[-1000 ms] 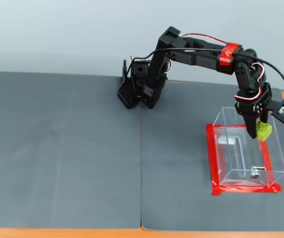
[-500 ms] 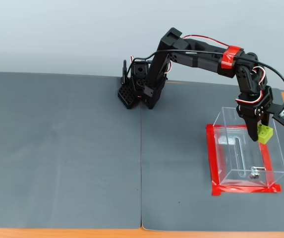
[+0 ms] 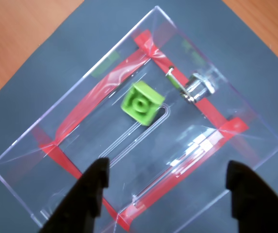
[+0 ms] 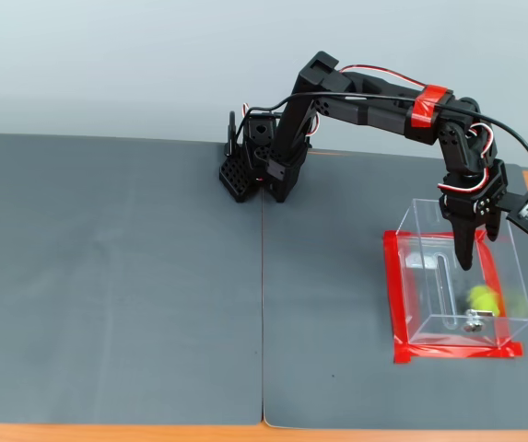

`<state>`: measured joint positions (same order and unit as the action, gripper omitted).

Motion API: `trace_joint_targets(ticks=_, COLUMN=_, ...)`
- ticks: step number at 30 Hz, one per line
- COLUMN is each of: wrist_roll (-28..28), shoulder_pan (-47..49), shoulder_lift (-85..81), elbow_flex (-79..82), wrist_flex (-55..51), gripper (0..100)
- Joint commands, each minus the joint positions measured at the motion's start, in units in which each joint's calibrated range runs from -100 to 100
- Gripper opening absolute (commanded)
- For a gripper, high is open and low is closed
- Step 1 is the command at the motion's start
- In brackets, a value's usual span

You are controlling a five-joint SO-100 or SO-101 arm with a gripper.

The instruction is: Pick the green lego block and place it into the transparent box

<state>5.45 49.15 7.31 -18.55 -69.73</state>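
A: Please describe the desk, from the left edge to the right edge.

B: In the fixed view the left half of the desk has only the dark grey mat (image 4: 116,276), with nothing on it. Behind the middle, near the back edge, stands the base of the arm (image 4: 264,166). The arm reaches to the right side. There, about midway between front and back, is the transparent box (image 4: 429,313), inside a frame of red tape (image 4: 394,295).

A: And where is the green lego block?

B: The green lego block (image 3: 141,103) is still moving in the box, close to the small metal fitting (image 3: 197,87). It is a little tilted, I think. Nothing touches it.

A: What about the gripper?

B: The gripper (image 3: 165,187) is wide, and it holds nothing. In the wrist view I see a large gap between the two dark fingers (image 3: 92,194). In the fixed view it hangs over the back part of the box (image 4: 471,249), with the tips about level with the rim; I cannot tell if they are inside.

A: So is the task done?

B: In my judgement, yes, the placing is done. Only the way back of the arm is left.

A: Is there room for this?

B: The thin walls are near the fingers on both sides, so I would lift straight up first. To the left the mat is free.
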Motion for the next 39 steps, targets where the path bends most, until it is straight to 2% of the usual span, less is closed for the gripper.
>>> trace_joint_targets(ticks=1, wrist_roll=0.2, shoulder_pan=0.0, shoulder_lift=-4.4, elbow_flex=-0.9, wrist_flex=0.0, gripper=28)
trace_joint_targets(ticks=17, wrist_roll=-0.4, shoulder_pan=-12.6, shoulder_lift=-31.4, elbow_flex=12.8, wrist_flex=-0.1, gripper=28)
trace_joint_targets(ticks=19, wrist_roll=-0.4, shoulder_pan=-15.0, shoulder_lift=-34.9, elbow_flex=15.2, wrist_flex=-0.1, gripper=25)
trace_joint_targets(ticks=22, wrist_roll=-0.4, shoulder_pan=-20.0, shoulder_lift=-41.7, elbow_flex=19.7, wrist_flex=-0.1, gripper=14)
trace_joint_targets(ticks=26, wrist_roll=-0.4, shoulder_pan=-24.7, shoulder_lift=-47.9, elbow_flex=25.0, wrist_flex=-0.1, gripper=6)
trace_joint_targets(ticks=32, wrist_roll=-0.4, shoulder_pan=-32.0, shoulder_lift=-57.2, elbow_flex=38.1, wrist_flex=0.6, gripper=4)
trace_joint_targets(ticks=39, wrist_roll=-0.4, shoulder_pan=-40.3, shoulder_lift=-74.2, elbow_flex=61.3, wrist_flex=0.7, gripper=4)
